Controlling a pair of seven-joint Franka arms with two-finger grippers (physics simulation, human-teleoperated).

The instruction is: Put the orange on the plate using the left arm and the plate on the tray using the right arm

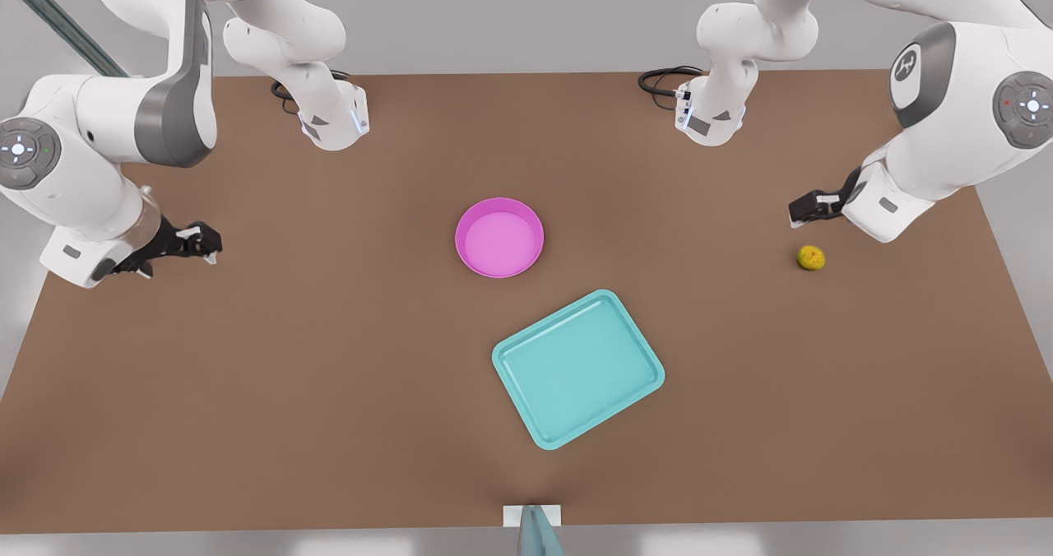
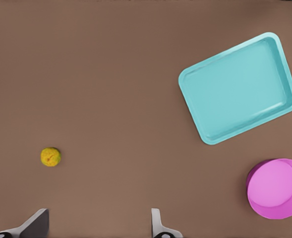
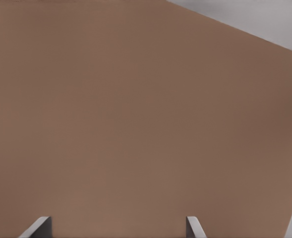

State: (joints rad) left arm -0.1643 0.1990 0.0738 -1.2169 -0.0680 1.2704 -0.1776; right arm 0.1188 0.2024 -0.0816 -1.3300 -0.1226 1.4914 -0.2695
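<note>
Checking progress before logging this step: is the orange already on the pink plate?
No, the orange lies on the brown table near the left claw, far from the empty pink plate.

I see the pink plate (image 1: 499, 238) empty, the teal tray (image 1: 578, 368) just beside it and skewed, and the orange (image 1: 810, 257) well apart.
</note>
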